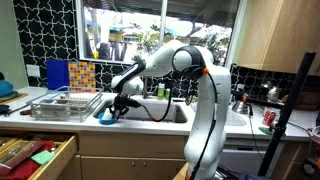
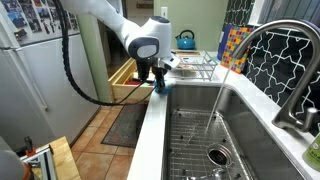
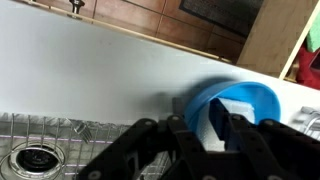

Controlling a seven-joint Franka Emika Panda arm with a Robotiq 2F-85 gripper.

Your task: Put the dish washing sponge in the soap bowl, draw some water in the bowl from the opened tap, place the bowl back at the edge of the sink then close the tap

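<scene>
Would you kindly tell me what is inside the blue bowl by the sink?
In the wrist view the blue bowl holds a pale block, probably the sponge. The gripper covers the bowl's near side, so whatever lies there is hidden.

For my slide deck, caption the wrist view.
Gripper at the blue bowl on the white counter, beside the sink grid.

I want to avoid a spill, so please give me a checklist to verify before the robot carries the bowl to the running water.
1. Sponge inside the blue bowl: ok, a pale block lies in it.
2. Bowl upright on the counter beside the sink: ok.
3. Tap running: ok, a water stream falls into the sink.
4. Hand positioned at the bowl: ok, at its rim.
5. Hand closed on the rim: not yet, still closing.
</scene>
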